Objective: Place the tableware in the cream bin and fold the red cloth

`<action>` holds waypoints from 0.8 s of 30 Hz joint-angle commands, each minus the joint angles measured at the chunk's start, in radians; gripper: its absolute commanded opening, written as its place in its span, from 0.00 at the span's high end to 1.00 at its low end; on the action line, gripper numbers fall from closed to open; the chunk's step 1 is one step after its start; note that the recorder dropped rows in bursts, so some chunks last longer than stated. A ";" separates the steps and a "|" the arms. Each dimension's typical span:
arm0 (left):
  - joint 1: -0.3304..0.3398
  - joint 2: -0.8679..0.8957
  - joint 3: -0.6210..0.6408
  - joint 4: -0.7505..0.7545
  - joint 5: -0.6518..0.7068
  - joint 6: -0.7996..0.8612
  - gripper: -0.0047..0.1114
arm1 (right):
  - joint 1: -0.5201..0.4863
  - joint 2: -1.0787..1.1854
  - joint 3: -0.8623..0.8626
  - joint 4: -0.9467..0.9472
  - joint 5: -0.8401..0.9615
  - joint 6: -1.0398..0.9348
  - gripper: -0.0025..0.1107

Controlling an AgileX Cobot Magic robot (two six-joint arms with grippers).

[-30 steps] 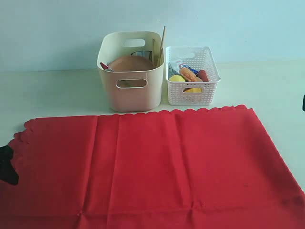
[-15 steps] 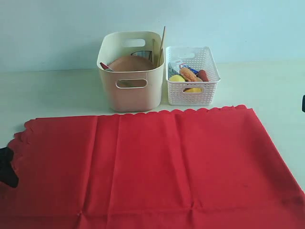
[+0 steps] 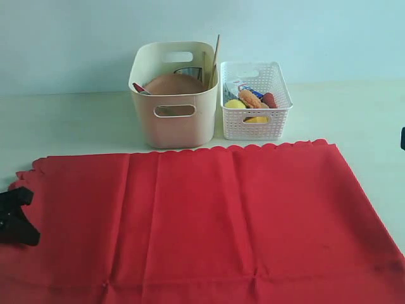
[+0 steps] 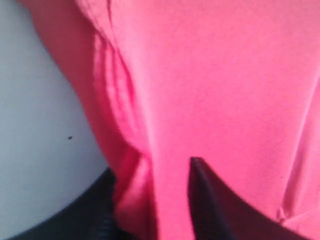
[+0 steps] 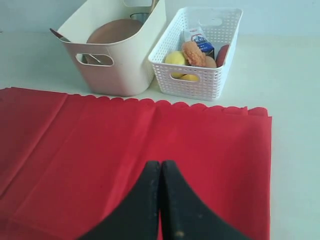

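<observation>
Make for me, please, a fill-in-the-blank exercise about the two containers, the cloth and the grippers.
1. The cream bin holds a round brown ___.
2. The white perforated basket beside it holds ___, not tableware.
3. The fingers of the right gripper are pressed together, so it is ___.
4. The left gripper is at the left edge of the red ___.

Missing words: plate; food; shut; cloth.

A white perforated basket (image 3: 239, 126) of food sits on the pale table (image 3: 76, 123).
</observation>
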 commanded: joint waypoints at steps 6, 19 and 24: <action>-0.001 -0.084 -0.044 -0.056 0.098 0.057 0.96 | -0.004 0.007 -0.001 0.001 0.052 -0.026 0.98; 0.001 -0.277 -0.168 0.173 0.272 -0.117 0.96 | -0.004 0.432 -0.099 0.008 0.135 -0.044 0.98; 0.037 -0.327 -0.222 0.195 0.302 -0.176 0.96 | -0.004 0.668 -0.156 0.004 0.150 -0.044 0.98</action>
